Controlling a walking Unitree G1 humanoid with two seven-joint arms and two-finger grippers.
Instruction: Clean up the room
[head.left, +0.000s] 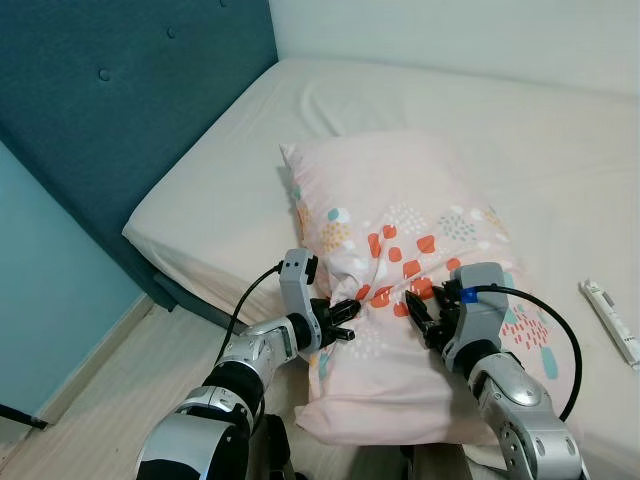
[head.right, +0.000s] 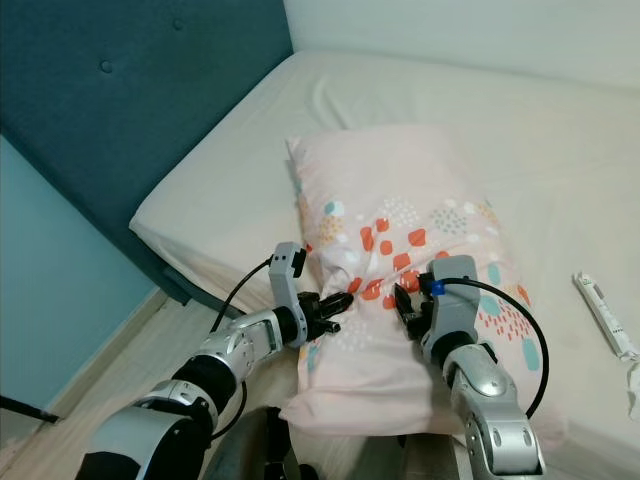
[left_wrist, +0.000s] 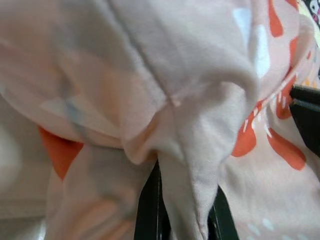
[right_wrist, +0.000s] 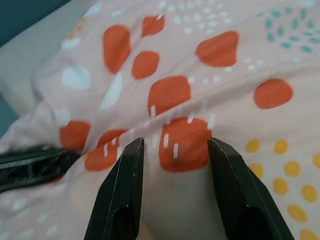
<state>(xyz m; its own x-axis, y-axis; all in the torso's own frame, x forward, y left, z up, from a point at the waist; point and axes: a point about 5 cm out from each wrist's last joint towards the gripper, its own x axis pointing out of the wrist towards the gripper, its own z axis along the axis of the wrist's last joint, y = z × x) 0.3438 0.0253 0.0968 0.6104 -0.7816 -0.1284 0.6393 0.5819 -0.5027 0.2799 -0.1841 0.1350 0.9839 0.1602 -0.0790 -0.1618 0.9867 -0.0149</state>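
From the left eye view, a pink pillow (head.left: 400, 290) with orange, teal and yellow spots lies on the bed (head.left: 520, 130), its near end hanging over the mattress edge toward the robot. The left gripper (head.left: 343, 322) is at the pillow's near left side, its fingers closed on a bunched fold of the cover. The right gripper (head.left: 425, 318) rests on the pillow just across from it, with a ridge of fabric raised between the two. A blue headboard (head.left: 120, 120) stands at the left, and a small white packet (head.left: 610, 320) lies on the sheet well to the right of the pillow.

The right eye view shows the same layout: the pillow sits askew, well down from the headboard, and the wood floor (head.right: 110, 390) shows beside the bed.

In the left wrist view, a pleat of pillow cloth is pinched between the two black fingers (left_wrist: 147, 212), which are pressed together on it.

In the right wrist view, the two fingers (right_wrist: 125, 195) stand spread apart, pressing down on the cover with an orange spot between them, not yet closed on it.

As I judge it, the tidying is at an early stage: the pillow is only partly gripped and has yet to be lifted and set straight at the head of the bed, and the packet remains on the sheet.
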